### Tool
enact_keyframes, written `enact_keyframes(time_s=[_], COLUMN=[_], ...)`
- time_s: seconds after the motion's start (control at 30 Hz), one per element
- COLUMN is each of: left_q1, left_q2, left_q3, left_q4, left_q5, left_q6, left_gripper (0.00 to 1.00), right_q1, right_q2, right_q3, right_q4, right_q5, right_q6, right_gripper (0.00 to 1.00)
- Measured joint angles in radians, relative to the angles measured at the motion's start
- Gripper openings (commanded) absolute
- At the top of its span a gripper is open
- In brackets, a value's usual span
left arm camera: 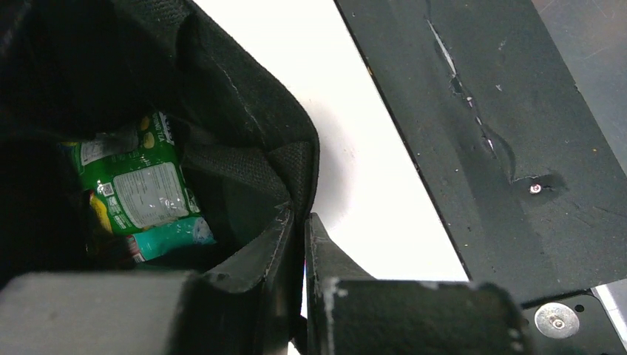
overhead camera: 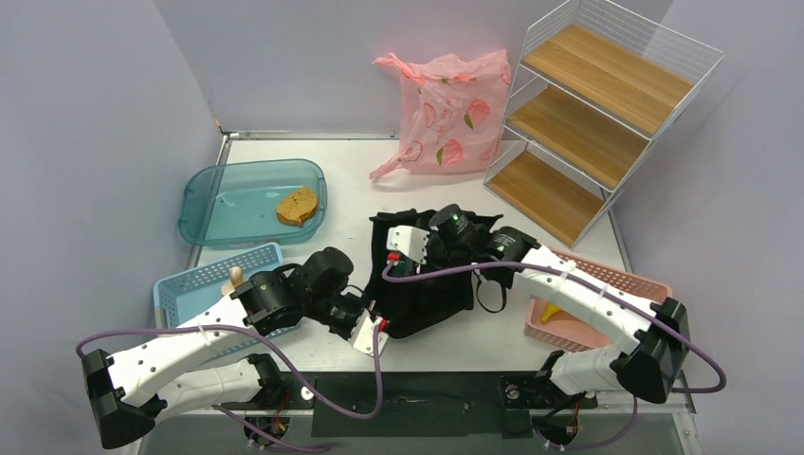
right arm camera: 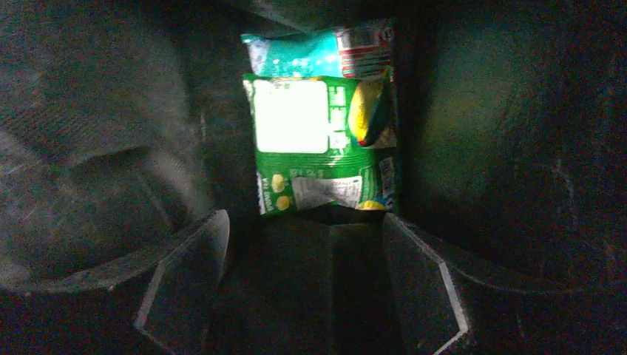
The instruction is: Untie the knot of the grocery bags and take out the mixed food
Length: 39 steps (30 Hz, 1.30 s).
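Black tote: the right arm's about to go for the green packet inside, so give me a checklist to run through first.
1. Mouth held: the left gripper is shut on the rim of the black tote. Ok.
2. Ready to grasp: the right gripper is inside with its fingers open. Ok.
3. Alignment: the green packet lies centred ahead of that gripper. Ok.
4. Single pick: the teal packet overlaps the green one's far end. Cannot tell if they are free of each other.
5. The pink bag at the back is already untied: cannot tell.

Left arm [overhead camera: 180, 351] stretched inward, left pincer [left arm camera: 299, 224] pinched on black bag [left arm camera: 244, 148] edge, right arm [overhead camera: 588, 299] bent inward, right pincer [right arm camera: 303, 222] spread wide
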Motion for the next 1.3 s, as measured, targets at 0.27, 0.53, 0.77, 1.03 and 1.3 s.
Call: enact_keyframes(time_s=[0.27, 0.53, 0.77, 1.03, 1.3], left_q1=[0.000, 0.006, 0.011, 0.031, 0.183], left_q2=[0.018, 0.031, 0.045, 0.049, 0.079], left_q3=[0.027, 0.059, 0.070, 0.078, 0.146], left_q4=[0.020, 0.052, 0.063, 0.075, 0.111], left_q5=[-0.020, -0.041, -0.042, -0.041, 0.047], left_q6=[-0.036, -0.106, -0.141, -0.179, -0.291], left_gripper=[0.00, 0.00, 0.00, 0.00, 0.01], right_q1=[-0.010, -0.099, -0.141, -0.147, -0.166], right_q2=[0.170, 0.274, 0.437, 0.438, 0.338], right_q3=[0.014, 0.011, 0.002, 0.037, 0.213], right_q4=[0.042, 0.104, 0.131, 0.102, -0.093], right_q5=[0.085, 0.045, 0.029, 0.052, -0.146], right_q6=[0.006, -0.067, -0.167, -0.195, -0.147], right_gripper=[0.75, 0.75, 0.50, 0.00, 0.00])
